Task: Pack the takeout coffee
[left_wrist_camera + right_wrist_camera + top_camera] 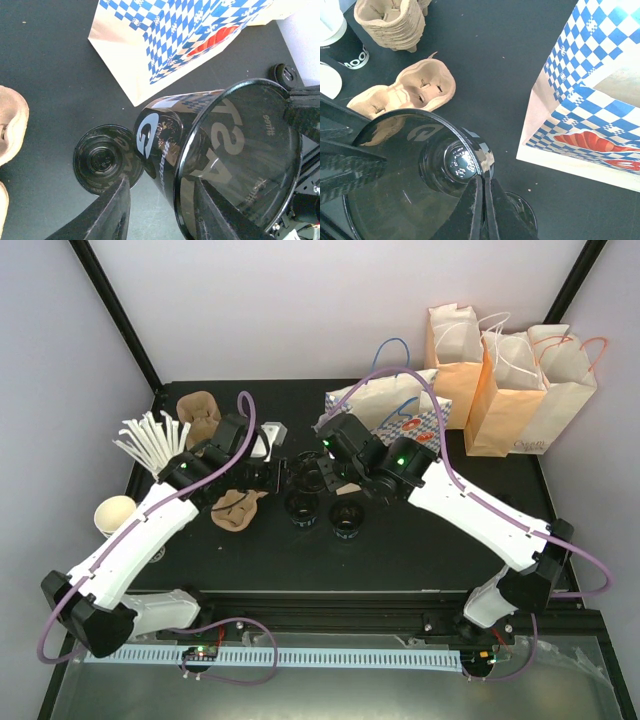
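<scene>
Matte tabletop (485,60): right end effector (483,176) clamped on glossy black cup (235,150), left end effector (161,184) apart.

A black table (400,550) stands in a booth with pale lilac walls (300,310) and black corner posts (122,320), under soft, even light.

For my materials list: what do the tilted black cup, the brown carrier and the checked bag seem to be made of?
The black cup looks like glossy, slightly see-through plastic: it mirrors the checked bag. The brown carrier seems moulded pulp: matte, rough, fibrous. The checked bag looks like paper, smooth-printed with crisp folds.
</scene>
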{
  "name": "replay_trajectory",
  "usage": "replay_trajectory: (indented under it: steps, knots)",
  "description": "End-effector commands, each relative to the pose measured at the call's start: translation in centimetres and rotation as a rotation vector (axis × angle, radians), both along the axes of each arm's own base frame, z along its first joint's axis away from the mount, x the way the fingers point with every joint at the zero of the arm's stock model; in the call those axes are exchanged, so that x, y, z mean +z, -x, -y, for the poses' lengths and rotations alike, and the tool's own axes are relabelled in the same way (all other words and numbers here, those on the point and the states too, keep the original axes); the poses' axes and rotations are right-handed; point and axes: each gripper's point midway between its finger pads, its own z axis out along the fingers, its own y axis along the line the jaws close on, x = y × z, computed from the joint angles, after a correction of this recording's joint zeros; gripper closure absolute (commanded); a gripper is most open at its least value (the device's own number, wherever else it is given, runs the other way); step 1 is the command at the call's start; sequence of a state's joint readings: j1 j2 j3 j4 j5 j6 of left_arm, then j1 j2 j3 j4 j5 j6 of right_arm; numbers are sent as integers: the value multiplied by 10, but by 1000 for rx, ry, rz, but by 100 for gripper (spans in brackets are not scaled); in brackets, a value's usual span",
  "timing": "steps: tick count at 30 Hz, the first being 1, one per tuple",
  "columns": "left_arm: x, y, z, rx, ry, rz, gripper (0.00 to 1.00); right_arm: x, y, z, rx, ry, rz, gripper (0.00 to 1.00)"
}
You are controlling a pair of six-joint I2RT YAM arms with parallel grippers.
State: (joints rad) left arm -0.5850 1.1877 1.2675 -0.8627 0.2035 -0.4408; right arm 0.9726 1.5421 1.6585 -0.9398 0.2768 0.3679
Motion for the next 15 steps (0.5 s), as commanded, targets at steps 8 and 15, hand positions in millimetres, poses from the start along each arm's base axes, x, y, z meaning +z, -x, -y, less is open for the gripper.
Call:
replay_trajectory:
  steps: [8,15]
  knots:
    - [-7,-22,4,75,-11,11,98,2,0,-4,7,-24,53,54]
    - [-21,-29,-83,298,-160,-23,98,18,9,12,19,-109,136,34]
